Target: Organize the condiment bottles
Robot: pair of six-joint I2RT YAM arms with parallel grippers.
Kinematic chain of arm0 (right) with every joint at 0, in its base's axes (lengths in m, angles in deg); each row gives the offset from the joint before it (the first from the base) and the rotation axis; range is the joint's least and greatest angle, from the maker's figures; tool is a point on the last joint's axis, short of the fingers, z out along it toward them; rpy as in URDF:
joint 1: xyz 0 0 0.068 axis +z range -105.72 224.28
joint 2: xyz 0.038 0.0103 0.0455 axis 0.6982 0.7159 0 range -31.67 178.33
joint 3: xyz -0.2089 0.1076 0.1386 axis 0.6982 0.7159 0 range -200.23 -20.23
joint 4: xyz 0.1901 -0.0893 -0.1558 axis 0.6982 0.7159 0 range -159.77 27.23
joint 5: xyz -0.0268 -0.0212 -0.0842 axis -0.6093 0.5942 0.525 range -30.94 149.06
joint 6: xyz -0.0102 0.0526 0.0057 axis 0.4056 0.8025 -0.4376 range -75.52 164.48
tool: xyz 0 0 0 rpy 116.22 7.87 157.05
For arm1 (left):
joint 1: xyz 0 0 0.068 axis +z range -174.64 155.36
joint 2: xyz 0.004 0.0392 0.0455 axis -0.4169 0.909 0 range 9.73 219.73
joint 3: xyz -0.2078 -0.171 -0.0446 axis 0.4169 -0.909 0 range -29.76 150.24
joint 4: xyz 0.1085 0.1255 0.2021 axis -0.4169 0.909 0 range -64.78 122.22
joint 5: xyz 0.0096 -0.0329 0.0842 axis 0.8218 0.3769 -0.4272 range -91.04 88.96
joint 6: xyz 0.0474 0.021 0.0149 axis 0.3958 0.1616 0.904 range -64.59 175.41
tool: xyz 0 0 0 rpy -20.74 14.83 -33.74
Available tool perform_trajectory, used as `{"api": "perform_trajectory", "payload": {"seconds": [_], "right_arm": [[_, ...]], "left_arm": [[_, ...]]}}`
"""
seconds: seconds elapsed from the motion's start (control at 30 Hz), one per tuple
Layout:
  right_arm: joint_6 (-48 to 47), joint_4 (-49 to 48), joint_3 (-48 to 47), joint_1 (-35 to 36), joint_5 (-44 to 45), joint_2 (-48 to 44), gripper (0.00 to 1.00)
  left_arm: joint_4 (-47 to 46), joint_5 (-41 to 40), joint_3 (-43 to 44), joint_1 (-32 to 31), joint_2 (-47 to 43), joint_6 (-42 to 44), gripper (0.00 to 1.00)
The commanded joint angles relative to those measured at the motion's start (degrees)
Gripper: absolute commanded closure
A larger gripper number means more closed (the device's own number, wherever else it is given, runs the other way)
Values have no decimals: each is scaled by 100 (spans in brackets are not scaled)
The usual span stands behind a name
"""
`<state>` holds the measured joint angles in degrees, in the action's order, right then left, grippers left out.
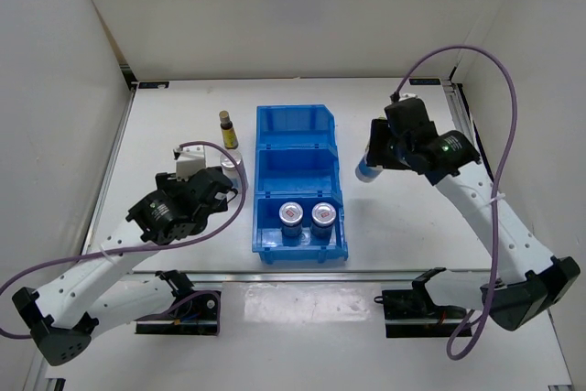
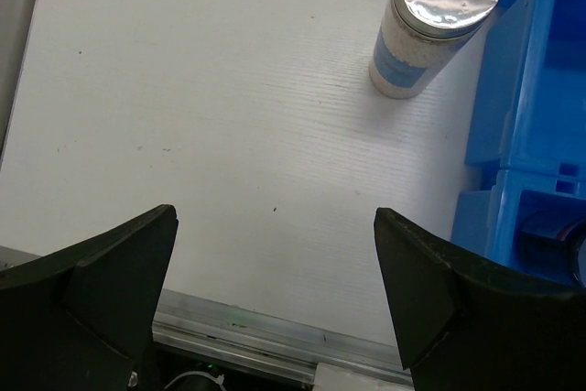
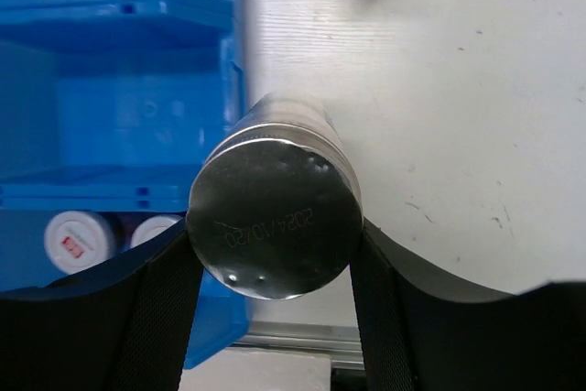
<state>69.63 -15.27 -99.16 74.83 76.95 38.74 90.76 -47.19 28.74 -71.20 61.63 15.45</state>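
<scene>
White table [image 1: 183, 116] — plain white walls [image 1: 275, 6], seemingly.

Bin [image 1: 298, 171] near compartment blocked by silver jars [image 1: 291, 216]; others open.

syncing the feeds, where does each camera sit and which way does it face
Top external: above and behind, looking down on the blue bin; both arms show.
Left wrist: on the left arm, facing a white-blue bottle; left gripper open.
Right wrist: looking down onto the held bottle in the right gripper.
Shared: top and right wrist both show the silver jars.
</scene>
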Motion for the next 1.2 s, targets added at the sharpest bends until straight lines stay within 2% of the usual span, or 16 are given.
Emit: {"api": "perform_trajectory", "payload": {"seconds": [0.0, 0.07, 0.37, 0.57, 0.63, 0.67, 0.7, 0.83, 0.9, 0.93, 1.03, 1.17], "right_arm": [[-89, -536, -332, 66, -496, 85, 96], [25, -667, -386, 249, -585, 357, 100], [201, -1249, -526, 1023, -480, 1395, 100], [359, -1302, -526, 1076, -321, 1993, 100], [412, -1302, -465, 1076, -321, 2195, 92], [412, -1302, -465, 1076, -321, 2248, 85], [464, -1354, -404, 1129, -321, 2310, 66], [535, -1354, -403, 1234, -59, 2389, 16], [658, -1354, -403, 1296, 179, 2389, 5], [658, -1354, -403, 1357, 310, 2250, 0], [799, -1232, -403, 1410, 671, 1838, 0], [685, -1099, -614, 1410, 558, 1029, 0]], "left_arm": [[-50, -166, -32, 25, -22, -64, 1], [-50, -166, -32, 25, 31, -64, 1], [-50, -219, -84, 25, 31, -117, 1], [-50, -219, -84, 25, 84, -169, 1], [-50, -166, -84, 25, 136, -169, 1], [-50, -166, -84, 25, 136, -169, 1], [-50, -166, -84, 25, 136, -169, 1], [-50, 44, 91, 25, 259, 50, 1], [-50, 115, 442, 25, 312, 164, 1], [-50, 115, 591, 25, 425, 225, 1], [-251, 54, 1224, 25, 628, 304, 1], [-1507, 439, 1497, 25, 1258, 1332, 1]]}}
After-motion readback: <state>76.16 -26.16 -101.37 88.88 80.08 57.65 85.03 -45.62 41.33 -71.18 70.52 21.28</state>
